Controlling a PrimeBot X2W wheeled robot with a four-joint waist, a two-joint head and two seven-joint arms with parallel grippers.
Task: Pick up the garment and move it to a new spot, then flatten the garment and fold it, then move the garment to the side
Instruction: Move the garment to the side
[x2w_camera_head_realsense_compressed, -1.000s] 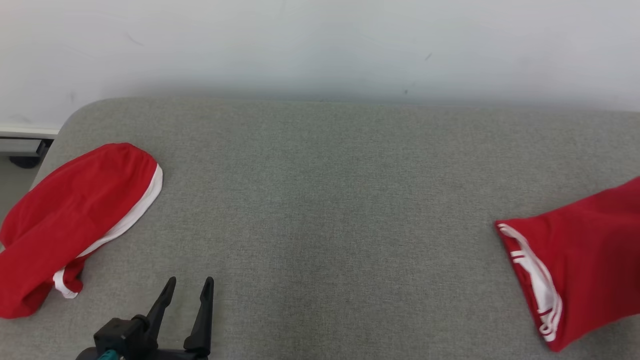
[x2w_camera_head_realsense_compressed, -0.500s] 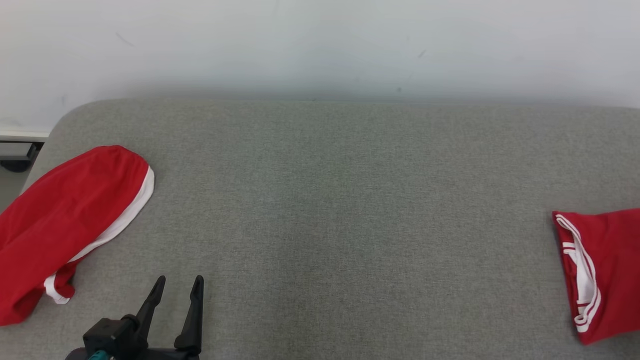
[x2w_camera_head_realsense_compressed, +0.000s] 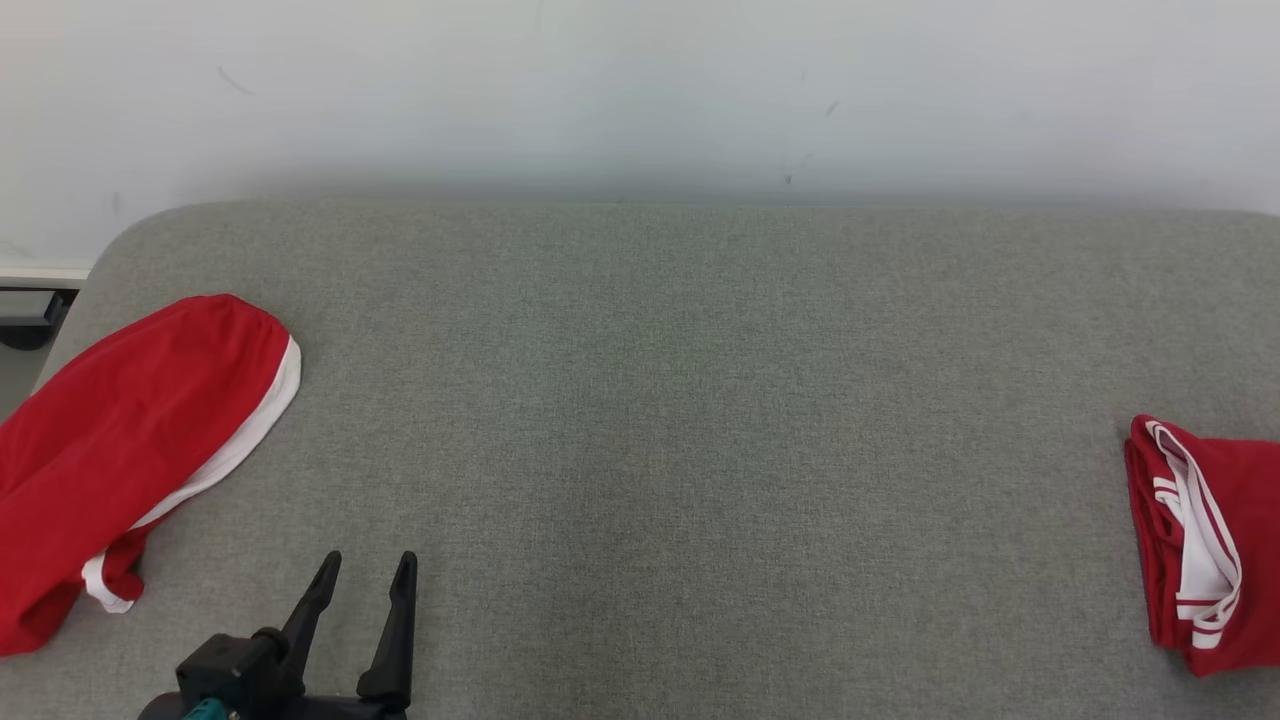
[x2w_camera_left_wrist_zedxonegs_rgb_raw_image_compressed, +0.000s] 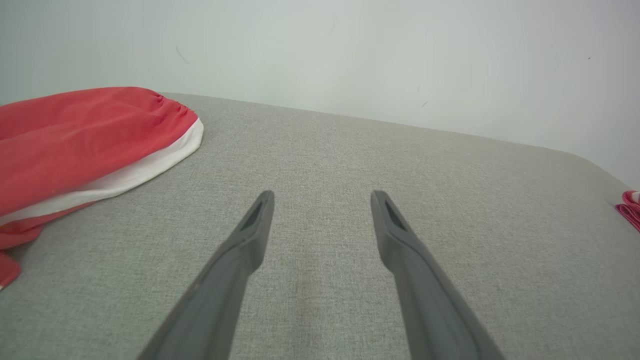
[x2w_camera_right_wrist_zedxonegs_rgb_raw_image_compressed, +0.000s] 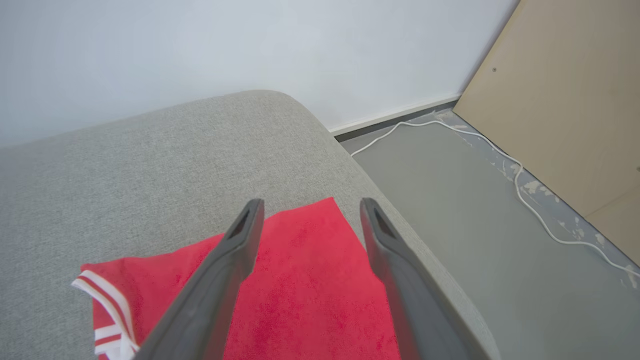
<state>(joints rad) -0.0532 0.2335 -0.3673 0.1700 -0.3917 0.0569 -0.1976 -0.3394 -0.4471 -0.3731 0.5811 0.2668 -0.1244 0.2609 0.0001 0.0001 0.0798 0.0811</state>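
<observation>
Folded garment (x2w_camera_right_wrist_zedxonegs_rgb_raw_image_compressed: 310, 280) at the bench's (x2w_camera_head_realsense_compressed: 640, 400) right edge; my right gripper (x2w_camera_right_wrist_zedxonegs_rgb_raw_image_compressed: 311, 204) hovers over it, jaws spread, empty; left gripper (x2w_camera_head_realsense_compressed: 370, 560) likewise. Side-placement looks done, I judge; next: withdraw clear.

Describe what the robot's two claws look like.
The left claw has two long, dark, tapering fingers on a chunky black base with a small teal part below. The right claw has matching dark grey fingers, each with a slot-like recess near its tip.
</observation>
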